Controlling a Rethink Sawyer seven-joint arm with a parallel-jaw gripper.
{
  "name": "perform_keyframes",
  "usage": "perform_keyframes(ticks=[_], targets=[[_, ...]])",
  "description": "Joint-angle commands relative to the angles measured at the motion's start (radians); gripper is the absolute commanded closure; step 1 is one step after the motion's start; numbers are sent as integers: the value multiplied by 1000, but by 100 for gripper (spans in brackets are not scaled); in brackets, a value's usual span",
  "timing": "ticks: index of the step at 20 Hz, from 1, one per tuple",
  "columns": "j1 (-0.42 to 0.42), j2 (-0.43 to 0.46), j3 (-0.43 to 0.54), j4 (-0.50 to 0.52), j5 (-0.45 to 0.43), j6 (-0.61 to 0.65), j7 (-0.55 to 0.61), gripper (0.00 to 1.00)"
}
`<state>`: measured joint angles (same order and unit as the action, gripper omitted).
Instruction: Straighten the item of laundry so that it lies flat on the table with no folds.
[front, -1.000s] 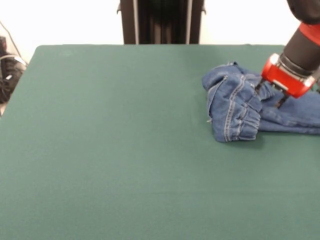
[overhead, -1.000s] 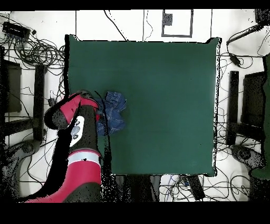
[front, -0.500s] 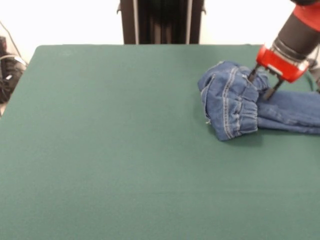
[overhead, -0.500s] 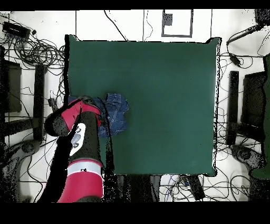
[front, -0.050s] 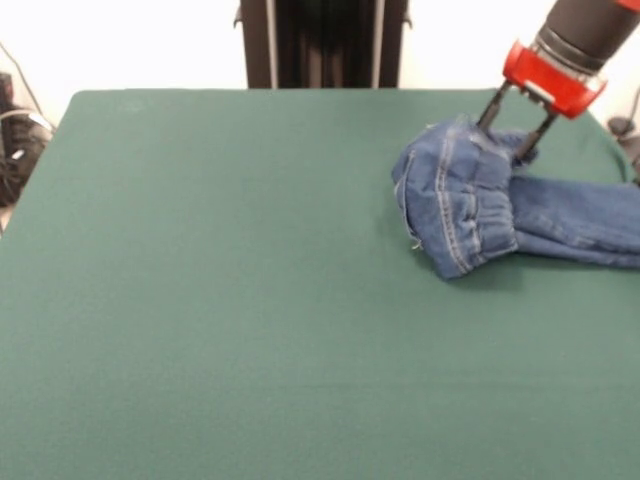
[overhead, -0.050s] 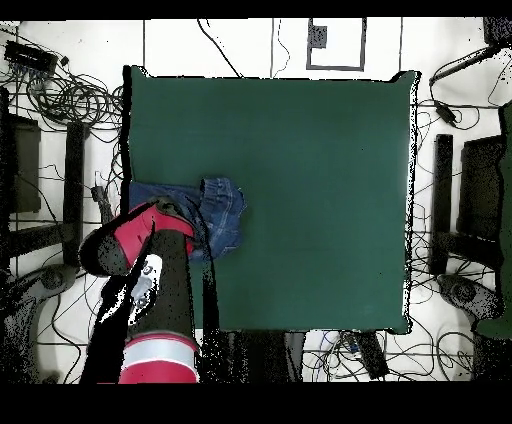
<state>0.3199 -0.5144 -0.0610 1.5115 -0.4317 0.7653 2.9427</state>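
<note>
- The small pair of blue denim jeans with pale stitching (front, -0.050s: 470, 200) lies at the right side of the large rectangular dark green felt-topped table (front, -0.050s: 230, 300), toward the far edge in the front view.
- The waist end is bunched into a rounded, raised heap with several folds; a gathered waistband seam runs down the heap's near right side.
- From the heap, the leg part stretches flatter to the right and runs out past the picture's right edge.
- The red and black arm's gripper (front, -0.050s: 510, 128) comes down from the upper right; its two dark fingers (front, -0.050s: 490, 108) stand spread apart, one on each side of a ridge of denim at the top of the heap.
- The fingertips touch or sink slightly into the cloth; they pinch no fabric.
- In the overhead view the jeans (overhead, -0.050s: 215, 215) sit at the table's (overhead, -0.050s: 300, 150) left edge, about halfway along it, with the leg part reaching toward that edge.
- There the arm's red wrist (overhead, -0.050s: 150, 225) covers part of the cloth, so the gripper's tips are hidden in that view.
- The rest of the green top is bare felt, wide to the left and near side of the heap in the front view.
- Cables (overhead, -0.050s: 60, 90) lie tangled on the pale floor around the table in the overhead view.
</note>
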Motion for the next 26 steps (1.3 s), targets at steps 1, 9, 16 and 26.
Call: perform_keyframes(ticks=[1, 9, 16, 26], targets=[[-9, 17, 12, 110, -52, 96, -123, 0], [2, 38, 17, 89, -53, 92, -79, 0], [11, 65, 52, 37, -6, 117, -47, 0], [33, 77, 68, -21, 28, 161, -14, 0]])
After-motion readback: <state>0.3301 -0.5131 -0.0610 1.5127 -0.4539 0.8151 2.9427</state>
